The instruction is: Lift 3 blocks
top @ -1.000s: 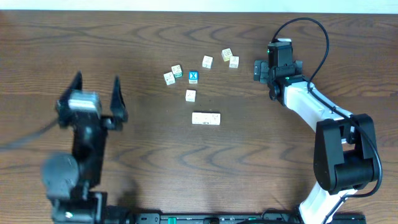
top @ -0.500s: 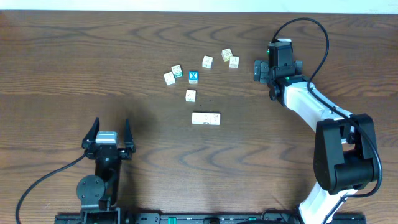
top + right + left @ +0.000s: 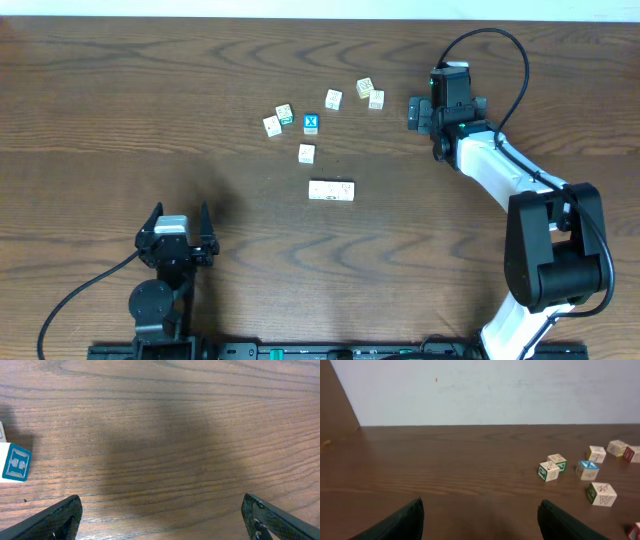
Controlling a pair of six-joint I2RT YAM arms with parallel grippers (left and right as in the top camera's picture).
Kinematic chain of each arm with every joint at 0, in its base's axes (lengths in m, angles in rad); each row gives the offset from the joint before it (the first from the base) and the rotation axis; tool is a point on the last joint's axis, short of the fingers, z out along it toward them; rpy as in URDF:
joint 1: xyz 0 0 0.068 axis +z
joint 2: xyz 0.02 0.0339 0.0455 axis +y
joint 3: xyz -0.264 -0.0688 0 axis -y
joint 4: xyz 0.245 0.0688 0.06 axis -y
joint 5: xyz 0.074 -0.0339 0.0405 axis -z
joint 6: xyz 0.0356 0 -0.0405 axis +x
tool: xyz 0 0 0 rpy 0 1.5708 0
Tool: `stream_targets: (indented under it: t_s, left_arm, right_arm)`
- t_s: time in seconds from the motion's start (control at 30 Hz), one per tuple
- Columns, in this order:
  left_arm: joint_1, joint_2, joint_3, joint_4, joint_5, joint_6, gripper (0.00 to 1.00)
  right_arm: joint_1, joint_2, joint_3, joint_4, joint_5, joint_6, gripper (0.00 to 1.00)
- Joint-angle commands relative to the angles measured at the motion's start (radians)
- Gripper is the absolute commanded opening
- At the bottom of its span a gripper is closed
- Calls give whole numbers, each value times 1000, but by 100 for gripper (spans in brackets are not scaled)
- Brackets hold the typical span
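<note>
Three cream blocks [image 3: 331,190] lie in a touching row at the middle of the desk [image 3: 120,120]. The left gripper [image 3: 481,506] hangs wide apart, empty, well short of them; the right gripper [image 3: 160,506] also gapes, empty. Best: straddle the row's ends, squeeze evenly, lift level.

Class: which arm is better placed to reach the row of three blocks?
Probably right. The right gripper, open, is nearer the row of three blocks; the left gripper, also open, sits farther away.
</note>
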Motion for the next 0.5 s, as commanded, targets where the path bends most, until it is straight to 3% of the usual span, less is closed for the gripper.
stream_targets:
  t_s: [0.0, 0.13, 0.47]
  left_arm:
    - [5, -9, -8, -48, 10, -134, 73]
    - [5, -9, -8, -49, -17, -291, 73]
    - [5, -6, -8, -48, -20, -283, 73]
  right_arm:
    - [-3, 7, 13, 1, 17, -12, 99]
    - [-3, 7, 13, 1, 17, -12, 99]
    - [-3, 7, 13, 1, 17, -12, 99]
